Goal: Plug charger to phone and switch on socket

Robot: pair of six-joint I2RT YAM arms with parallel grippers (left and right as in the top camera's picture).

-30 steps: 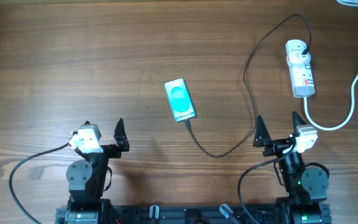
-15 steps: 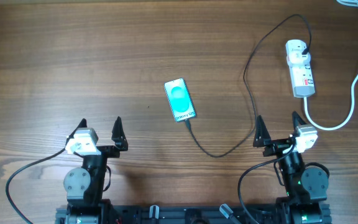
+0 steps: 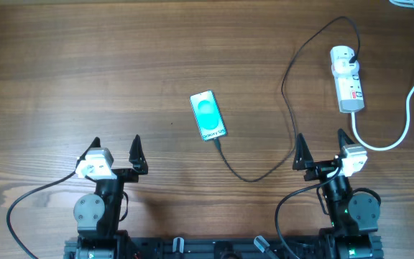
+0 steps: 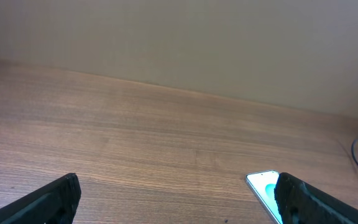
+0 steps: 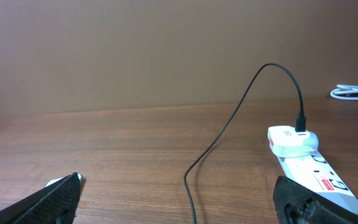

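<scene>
With the left gripper (image 3: 116, 144) and right gripper (image 3: 320, 137) both spread open and empty, a clumsy pinch at the charger (image 3: 284, 86) tip, plugged into the centrally placed phone (image 3: 208, 115), could shove either askew, well apart from the far-right socket (image 3: 346, 80).

Phone (image 3: 208, 115): cyan screen up, flat mid-worktop, slightly askew. Charger (image 3: 283, 86): thin black cable looping from socket's far end to phone's near end. Socket (image 3: 346, 80): white strip, red markings, right side.

The table (image 3: 85, 72) is matt brown wood with clear grain. The phone (image 3: 208, 115) has a glossy screen. The socket (image 3: 346, 80) is smooth white plastic, and the charger (image 3: 282, 86) is matt black.
</scene>
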